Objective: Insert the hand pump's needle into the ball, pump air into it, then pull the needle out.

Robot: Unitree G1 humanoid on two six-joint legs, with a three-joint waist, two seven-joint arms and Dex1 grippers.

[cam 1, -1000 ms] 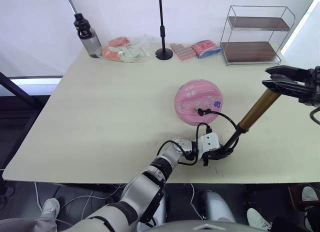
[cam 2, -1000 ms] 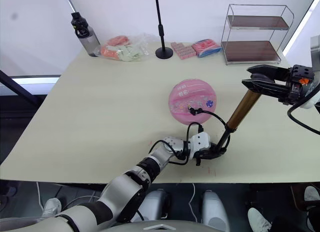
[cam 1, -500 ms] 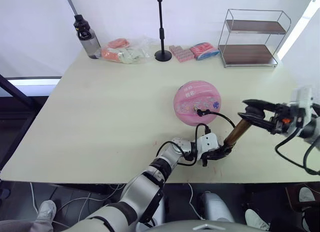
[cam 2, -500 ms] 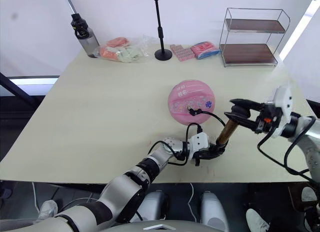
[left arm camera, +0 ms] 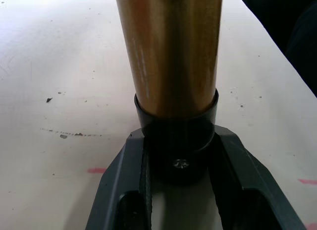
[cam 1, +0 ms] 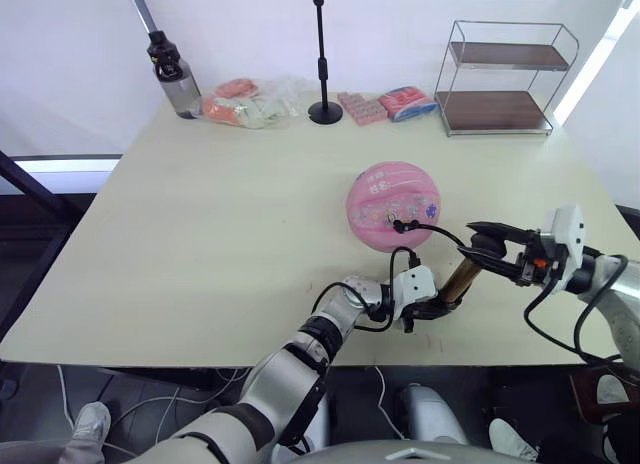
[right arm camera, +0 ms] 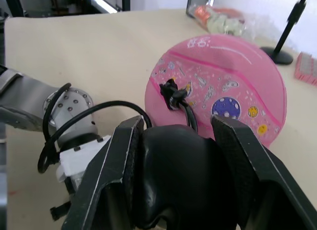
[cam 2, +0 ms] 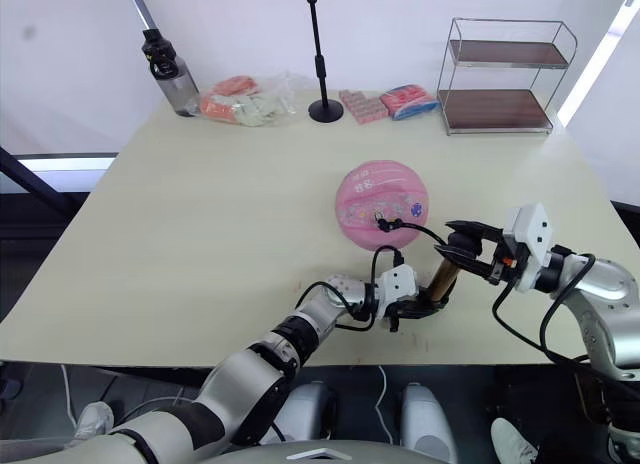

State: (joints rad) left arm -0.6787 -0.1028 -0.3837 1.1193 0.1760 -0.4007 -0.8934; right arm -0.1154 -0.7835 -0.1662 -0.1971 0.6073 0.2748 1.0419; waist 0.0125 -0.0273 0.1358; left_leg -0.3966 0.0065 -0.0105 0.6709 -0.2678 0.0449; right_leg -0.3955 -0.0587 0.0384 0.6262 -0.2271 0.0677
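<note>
- Left gripper (left arm camera: 181, 190) fingers clamp the hand pump (cam 1: 462, 275) foot against the surface (cam 1: 200, 214).
- Right gripper (right arm camera: 176, 155) fingers grip its black handle.
- The ball (cam 1: 393, 204), just beyond them, bears unreadable pale lettering.

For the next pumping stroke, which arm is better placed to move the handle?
The right: the right gripper is shut on the hand pump's T-handle, while the left gripper clamps its black foot on the table.
</note>
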